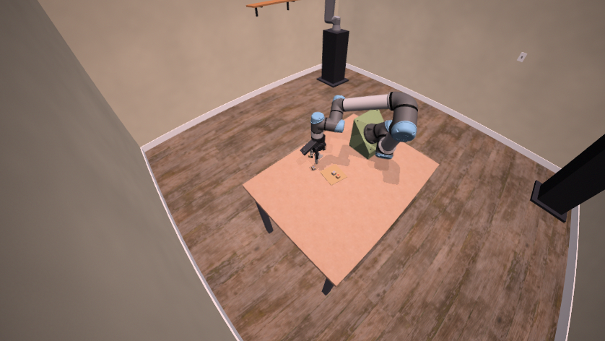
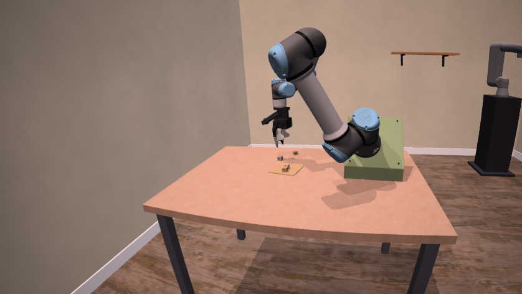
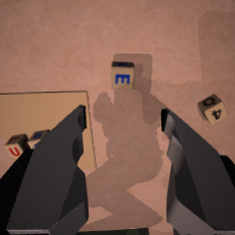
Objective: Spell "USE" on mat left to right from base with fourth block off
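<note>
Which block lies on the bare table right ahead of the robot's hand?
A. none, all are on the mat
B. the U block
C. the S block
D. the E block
D: the wrist view shows the E block on the table beyond the hand, beside the mat, not on it.

Around me I see a peach-coloured table (image 2: 255, 204) on dark legs (image 2: 175, 251), standing on a worn wooden plank floor (image 1: 444, 262). An olive-green block-shaped mount (image 2: 392, 146) sits on the table's far side. The walls (image 2: 109, 109) are plain beige, with a pale skirting board (image 1: 237, 103) along their foot. High on the far wall hangs 1 wooden shelf (image 2: 425, 53) on 2 dark brackets. In the corner stands a black pedestal (image 2: 496, 134) carrying a grey bent fitting (image 2: 498, 65). The top view shows a small white wall plate (image 1: 522, 55) and 1 dark beam-like shape (image 1: 571, 182) at the right edge.
</note>
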`<state>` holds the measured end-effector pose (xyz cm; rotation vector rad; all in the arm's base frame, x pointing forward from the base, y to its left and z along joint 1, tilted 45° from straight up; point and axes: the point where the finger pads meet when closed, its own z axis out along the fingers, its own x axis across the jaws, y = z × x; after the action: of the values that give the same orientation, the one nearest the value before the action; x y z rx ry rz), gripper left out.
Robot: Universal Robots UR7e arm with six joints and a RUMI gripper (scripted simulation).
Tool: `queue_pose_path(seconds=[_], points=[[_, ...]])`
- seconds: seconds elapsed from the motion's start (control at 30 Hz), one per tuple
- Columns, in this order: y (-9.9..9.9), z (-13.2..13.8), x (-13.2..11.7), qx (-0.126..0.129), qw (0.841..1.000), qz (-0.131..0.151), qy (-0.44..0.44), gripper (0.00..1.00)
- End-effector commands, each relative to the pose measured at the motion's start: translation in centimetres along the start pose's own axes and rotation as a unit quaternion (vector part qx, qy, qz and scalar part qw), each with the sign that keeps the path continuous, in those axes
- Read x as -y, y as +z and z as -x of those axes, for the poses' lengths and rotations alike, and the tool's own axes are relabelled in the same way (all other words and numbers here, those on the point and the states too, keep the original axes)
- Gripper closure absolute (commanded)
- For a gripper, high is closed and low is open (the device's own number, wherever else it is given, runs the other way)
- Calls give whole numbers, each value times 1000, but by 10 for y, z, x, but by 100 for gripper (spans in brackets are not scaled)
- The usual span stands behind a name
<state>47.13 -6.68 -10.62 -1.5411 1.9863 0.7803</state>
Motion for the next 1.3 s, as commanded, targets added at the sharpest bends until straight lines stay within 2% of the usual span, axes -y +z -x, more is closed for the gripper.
queue_pose_path(seconds=[0.0, 0.57, 1.27], points=[[0, 0, 0, 0, 1000, -1, 0, 63], [12, 0, 1, 0, 1000, -1, 1, 63], [41, 0, 2, 0, 1000, -1, 1, 63]])
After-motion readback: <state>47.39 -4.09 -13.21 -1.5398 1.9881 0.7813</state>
